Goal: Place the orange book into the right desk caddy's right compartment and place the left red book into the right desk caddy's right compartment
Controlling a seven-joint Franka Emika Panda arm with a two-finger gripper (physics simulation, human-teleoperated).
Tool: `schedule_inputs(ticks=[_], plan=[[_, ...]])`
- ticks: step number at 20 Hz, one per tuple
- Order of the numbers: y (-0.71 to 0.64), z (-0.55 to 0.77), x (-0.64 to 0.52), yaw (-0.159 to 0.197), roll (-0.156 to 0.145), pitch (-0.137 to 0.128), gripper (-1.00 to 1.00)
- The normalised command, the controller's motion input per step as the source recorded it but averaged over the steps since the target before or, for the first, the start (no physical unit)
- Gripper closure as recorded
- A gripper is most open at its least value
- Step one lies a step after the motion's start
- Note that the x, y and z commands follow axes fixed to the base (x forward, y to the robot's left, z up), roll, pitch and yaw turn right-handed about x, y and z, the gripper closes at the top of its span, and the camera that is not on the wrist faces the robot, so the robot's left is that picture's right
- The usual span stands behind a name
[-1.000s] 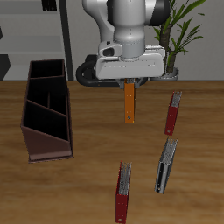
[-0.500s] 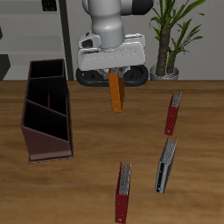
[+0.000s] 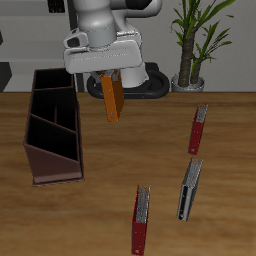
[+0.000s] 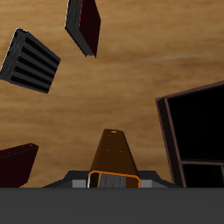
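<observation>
Progress: neither book placed. Gripper (image 3: 110,74) fingers pinch the orange book (image 3: 112,98), hanging above the counter (image 3: 100,200) near the right desk caddy (image 3: 52,125). Left red book (image 3: 198,128) untouched on the counter.

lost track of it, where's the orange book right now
The gripper holds the orange book in the air, beside the caddy.

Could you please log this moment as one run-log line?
gripper: shut on orange book | book: airborne, tilted | right desk caddy: no book seen | left red book: on table
</observation>
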Motion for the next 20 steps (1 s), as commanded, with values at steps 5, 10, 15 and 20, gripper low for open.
schedule_inputs(ticks=[5, 10, 15, 20], plan=[[-0.26, 0.06, -0.46, 0.048, -0.004, -0.093, 1.0], [-0.13, -0.04, -0.44, 0.047, -0.069, -0.087, 1.0], [-0.1, -0.11, -0.55, 0.009, -0.037, -0.066, 1.0], [-0.13, -0.11, -0.38, -0.01, -0.016, -0.013, 1.0]])
